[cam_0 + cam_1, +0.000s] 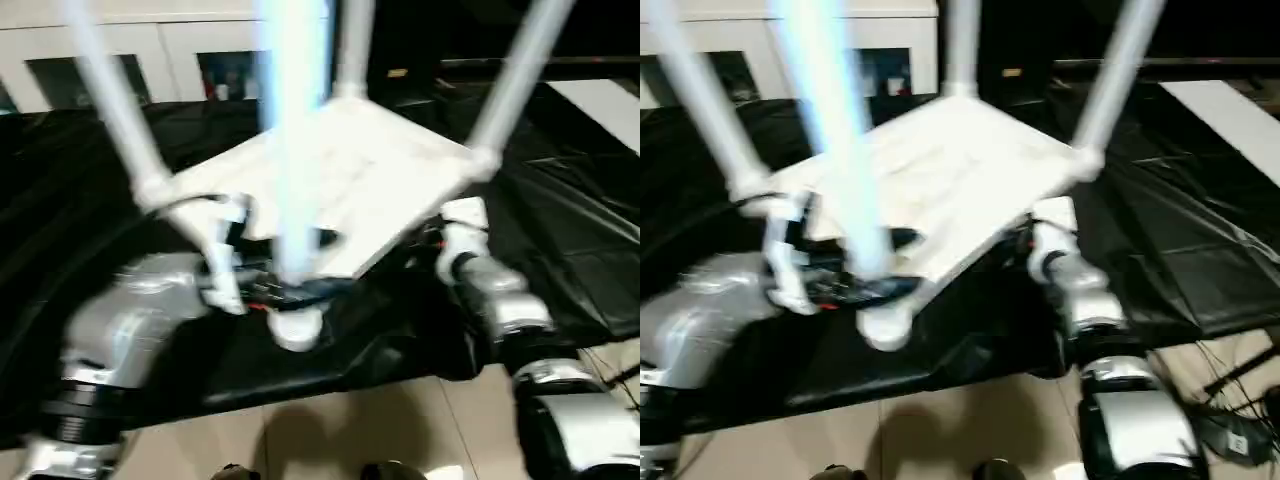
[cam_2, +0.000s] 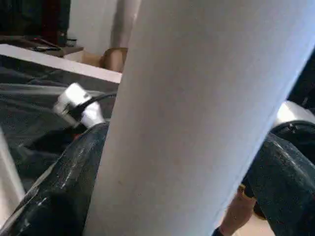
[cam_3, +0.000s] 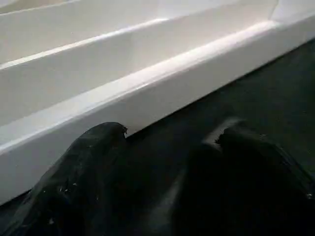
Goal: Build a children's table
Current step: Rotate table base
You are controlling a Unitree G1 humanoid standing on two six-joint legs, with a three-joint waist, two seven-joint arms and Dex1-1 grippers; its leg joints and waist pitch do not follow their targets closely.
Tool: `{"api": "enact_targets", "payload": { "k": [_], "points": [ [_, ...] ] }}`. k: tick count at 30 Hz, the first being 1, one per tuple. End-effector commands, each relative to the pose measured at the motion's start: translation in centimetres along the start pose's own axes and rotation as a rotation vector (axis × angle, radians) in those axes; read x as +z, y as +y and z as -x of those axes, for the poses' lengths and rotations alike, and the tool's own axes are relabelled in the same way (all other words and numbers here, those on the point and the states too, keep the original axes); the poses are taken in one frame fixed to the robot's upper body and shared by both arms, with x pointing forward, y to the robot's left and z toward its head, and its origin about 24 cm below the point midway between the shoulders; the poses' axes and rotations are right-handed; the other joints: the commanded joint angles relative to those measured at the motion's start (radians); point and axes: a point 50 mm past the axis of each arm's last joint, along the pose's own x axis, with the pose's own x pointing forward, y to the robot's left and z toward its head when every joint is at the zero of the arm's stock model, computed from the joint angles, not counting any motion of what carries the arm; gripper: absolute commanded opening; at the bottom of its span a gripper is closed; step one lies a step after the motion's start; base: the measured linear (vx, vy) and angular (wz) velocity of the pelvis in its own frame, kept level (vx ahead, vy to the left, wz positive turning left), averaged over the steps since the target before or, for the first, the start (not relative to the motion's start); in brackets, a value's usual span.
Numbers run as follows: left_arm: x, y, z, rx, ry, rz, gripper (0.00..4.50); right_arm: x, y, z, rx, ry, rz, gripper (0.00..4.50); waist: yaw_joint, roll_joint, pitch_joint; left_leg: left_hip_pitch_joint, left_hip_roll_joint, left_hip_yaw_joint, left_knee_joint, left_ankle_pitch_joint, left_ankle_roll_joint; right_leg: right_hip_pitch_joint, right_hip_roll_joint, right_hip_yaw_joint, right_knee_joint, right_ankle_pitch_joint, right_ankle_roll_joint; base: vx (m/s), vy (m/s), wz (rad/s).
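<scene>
A black cloth [image 1: 90,190] is spread across the frame, pale floor tiles [image 1: 350,420] at the bottom. At centre the table top [image 1: 350,185] lies underside up and tilted on the cloth, four legs [image 1: 515,75] rising from its corner sockets. The near leg [image 1: 295,150] at centre left is gripped by the left pincer [image 1: 262,290], a finger [image 2: 54,196] on each side of the tube. The right pincer [image 3: 170,162] is seen spread, empty, at the top's right edge. A flat white panel [image 1: 605,105] lies at upper right.
</scene>
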Motion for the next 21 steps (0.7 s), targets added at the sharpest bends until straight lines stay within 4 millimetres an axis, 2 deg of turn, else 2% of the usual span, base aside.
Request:
{"api": "enact_targets", "payload": {
  "k": [1,3,11,15,18,21],
  "points": [
    [0.6,-0.6,-1.4,-0.053,0.005,-0.037,4.43,1.3,2.2,-0.8,0.104,-0.033,0.040,3.89,0.010,-0.003,-0.089,0.011,0.004,-0.003,-0.067,-0.245,0.012,0.064,-0.025,0.024,-0.062,-0.244,-0.215,0.000,0.000,0.00],
    [0.6,-0.7,-1.8,-0.059,0.005,-0.038,4.43,1.2,2.7,-0.9,0.124,-0.031,0.042,3.89,0.012,-0.001,-0.089,0.014,0.005,-0.001,-0.066,-0.249,0.016,0.061,-0.023,0.024,-0.061,-0.228,-0.226,0.000,0.000,0.00],
    [0.5,0.1,-3.4,-0.011,-0.012,-0.080,4.43,0.9,4.5,-1.2,0.197,-0.030,0.067,3.89,0.015,0.000,-0.090,0.014,0.006,-0.002,-0.066,-0.241,0.022,0.064,-0.024,0.024,-0.060,-0.206,-0.236,0.000,0.000,0.00],
    [0.7,0.5,-3.7,0.004,-0.015,-0.095,4.43,1.0,5.1,-1.4,0.218,-0.037,0.057,3.89,0.014,-0.002,-0.089,0.013,0.005,-0.003,-0.068,-0.247,0.022,0.066,-0.026,0.023,-0.061,-0.219,-0.231,0.000,0.000,0.00],
    [0.8,0.6,-3.9,0.005,-0.018,-0.100,4.43,1.2,5.5,-1.4,0.241,-0.044,0.056,3.89,0.015,0.001,-0.091,0.014,0.006,-0.003,-0.066,-0.239,0.027,0.065,-0.026,0.024,-0.060,-0.201,-0.239,0.000,0.000,0.00],
    [0.8,0.8,-4.2,0.021,-0.024,-0.113,4.43,1.2,6.2,-1.5,0.287,-0.048,0.073,3.89,0.015,0.000,-0.092,0.013,0.006,-0.002,-0.065,-0.228,0.035,0.067,-0.024,0.023,-0.058,-0.173,-0.250,0.000,0.000,0.00]
  ]
}}
